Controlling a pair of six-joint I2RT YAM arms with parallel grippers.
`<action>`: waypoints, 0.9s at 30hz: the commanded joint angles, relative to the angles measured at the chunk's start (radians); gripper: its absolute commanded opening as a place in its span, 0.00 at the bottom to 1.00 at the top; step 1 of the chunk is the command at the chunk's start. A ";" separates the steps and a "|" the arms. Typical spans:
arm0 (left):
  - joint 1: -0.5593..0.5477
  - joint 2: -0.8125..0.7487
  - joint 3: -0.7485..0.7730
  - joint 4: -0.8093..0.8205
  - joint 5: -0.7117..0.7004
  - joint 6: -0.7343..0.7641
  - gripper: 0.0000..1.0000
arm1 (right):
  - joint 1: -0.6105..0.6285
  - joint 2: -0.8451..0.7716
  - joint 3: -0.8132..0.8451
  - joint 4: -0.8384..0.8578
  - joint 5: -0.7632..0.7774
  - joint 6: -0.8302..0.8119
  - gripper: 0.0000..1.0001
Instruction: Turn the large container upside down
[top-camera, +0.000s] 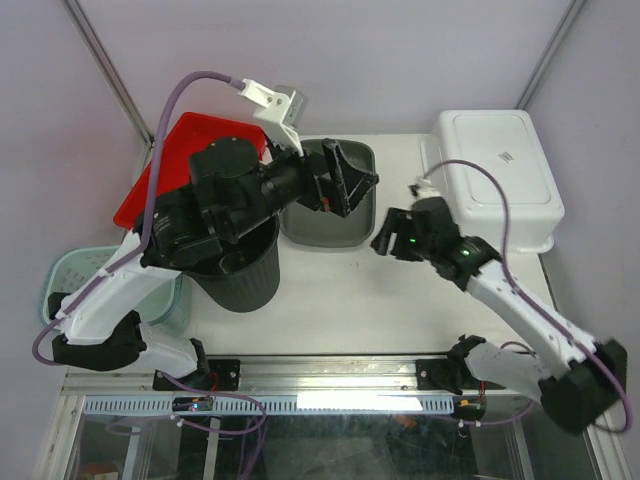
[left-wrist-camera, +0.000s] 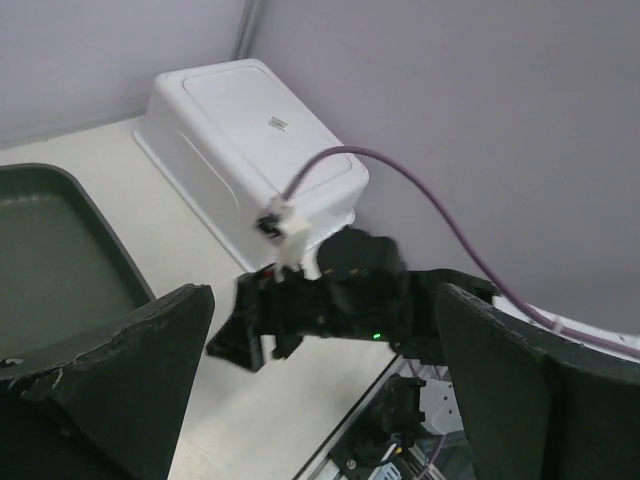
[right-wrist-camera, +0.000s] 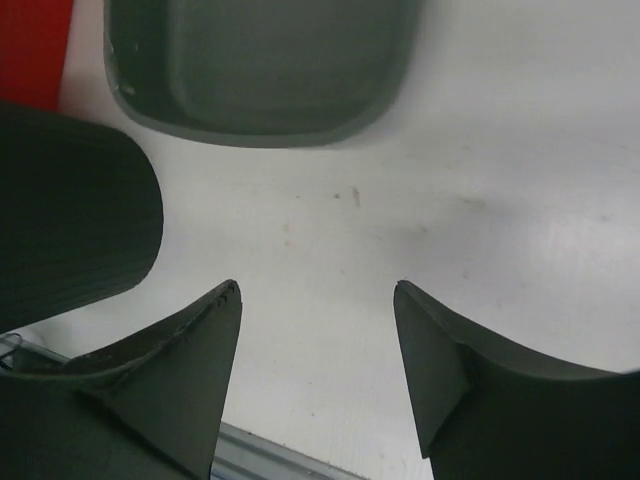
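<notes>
White large container (top-camera: 495, 170): bottom-up on table (top-camera: 340, 300), right of grey tray (top-camera: 330, 228), apart from it. Left gripper (top-camera: 352, 182): over tray's right edge, jaws spread wide, empty. Right gripper (top-camera: 392, 234): just right of tray, jaws parted, empty. Black ribbed bin (top-camera: 245, 278): left of tray.

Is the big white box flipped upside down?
Yes, the white box sits with its flat bottom facing up and its wider rim down on the table.
</notes>
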 joint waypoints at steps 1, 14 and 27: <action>0.003 -0.027 -0.060 0.010 -0.002 -0.033 0.99 | 0.231 0.297 0.224 0.095 0.255 -0.029 0.66; 0.002 -0.125 -0.208 0.021 -0.011 -0.090 0.99 | 0.186 0.875 0.519 0.039 0.239 -0.038 0.65; 0.002 -0.111 -0.254 0.074 0.031 -0.076 0.99 | 0.193 0.360 0.128 0.085 0.201 -0.050 0.67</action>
